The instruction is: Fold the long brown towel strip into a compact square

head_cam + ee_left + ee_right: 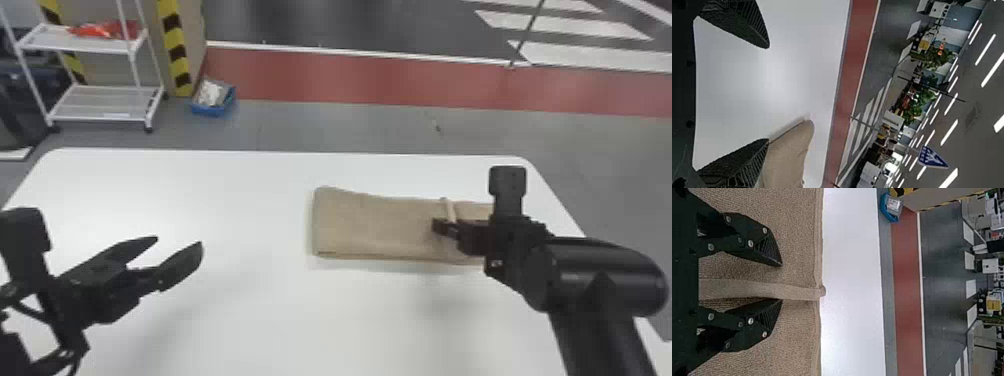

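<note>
My left gripper [179, 242] hangs spread and empty over the white table [250, 320], well apart from the brown towel [375, 225] in the head view. Swung in low, it could knock the towel's near end askew.

To its right, the towel lies as a flattened band on the table's right-hand part. Over it my right gripper [781, 282] stands unclenched, a finger on each side of a raised ridge of cloth [750, 289]. Too shallow a pinch, I judge, and the ridge slips free; too deep, and the layer beneath comes along, dragging the band crooked.

At left, I cannot count the layers inside the towel's end. At right, my right arm [600, 280] covers the opposite end, and I cannot tell whether the ridge is a loose edge or a pleat, nor whether either finger touches it.
</note>
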